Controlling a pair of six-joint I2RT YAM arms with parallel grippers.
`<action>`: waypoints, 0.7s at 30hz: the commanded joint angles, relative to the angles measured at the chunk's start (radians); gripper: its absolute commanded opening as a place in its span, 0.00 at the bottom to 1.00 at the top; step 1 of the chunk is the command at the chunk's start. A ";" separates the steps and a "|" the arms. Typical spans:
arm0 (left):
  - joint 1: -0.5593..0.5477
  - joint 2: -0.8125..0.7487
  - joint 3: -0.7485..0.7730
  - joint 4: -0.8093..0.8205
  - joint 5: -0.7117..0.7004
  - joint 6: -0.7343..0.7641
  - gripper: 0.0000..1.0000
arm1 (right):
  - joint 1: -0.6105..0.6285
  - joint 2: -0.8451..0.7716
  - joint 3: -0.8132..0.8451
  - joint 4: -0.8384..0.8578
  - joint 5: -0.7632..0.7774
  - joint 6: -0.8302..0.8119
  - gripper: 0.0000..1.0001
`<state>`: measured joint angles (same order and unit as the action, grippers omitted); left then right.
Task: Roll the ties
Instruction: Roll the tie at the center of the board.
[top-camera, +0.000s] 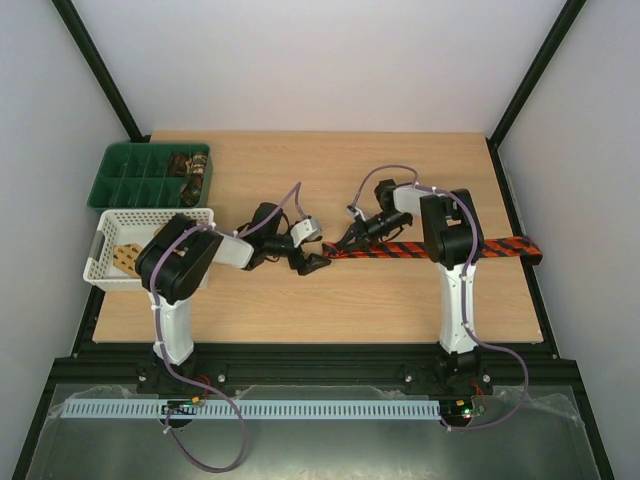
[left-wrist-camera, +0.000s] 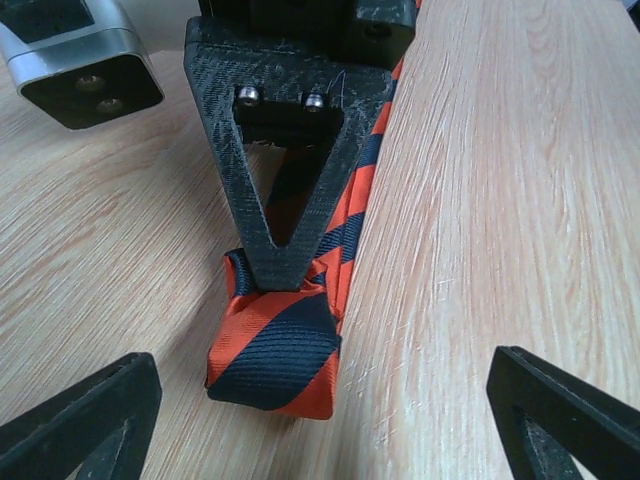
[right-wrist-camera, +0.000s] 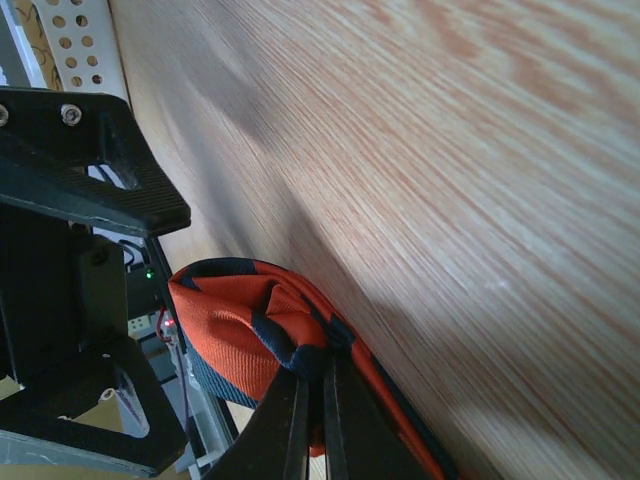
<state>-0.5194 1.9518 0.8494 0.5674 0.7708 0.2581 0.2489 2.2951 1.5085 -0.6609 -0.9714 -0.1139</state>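
Observation:
The red-and-black striped tie (top-camera: 440, 249) lies flat across the table's right half, running from the middle to the right edge. Its left end is folded over into a small first turn (left-wrist-camera: 275, 345). My right gripper (top-camera: 342, 245) is shut on that folded end (right-wrist-camera: 235, 310); its black fingers (right-wrist-camera: 300, 425) pinch the fabric, and they also show in the left wrist view (left-wrist-camera: 290, 180). My left gripper (top-camera: 308, 263) sits just left of the fold. It is wide open and empty, with one fingertip (left-wrist-camera: 90, 420) on each side of the tie's end, apart from it.
A green compartment tray (top-camera: 125, 175) stands at the back left with brown patterned rolled ties (top-camera: 190, 166) in its right cells. A white lattice basket (top-camera: 105, 250) in front of it holds a tan patterned tie (top-camera: 126, 258). The left arm reaches over the basket.

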 joint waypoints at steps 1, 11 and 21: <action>-0.007 0.017 -0.006 0.072 0.023 0.097 0.88 | 0.023 0.059 -0.029 -0.034 0.094 -0.015 0.01; -0.016 0.013 -0.095 0.071 -0.008 0.129 0.86 | 0.069 0.027 -0.132 -0.051 0.053 -0.064 0.01; -0.051 0.068 -0.092 0.106 0.028 0.161 0.65 | 0.069 0.012 -0.146 0.001 0.035 -0.029 0.01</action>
<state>-0.5510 1.9896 0.7525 0.6506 0.7780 0.3878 0.3096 2.2723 1.4055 -0.6563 -1.0409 -0.1501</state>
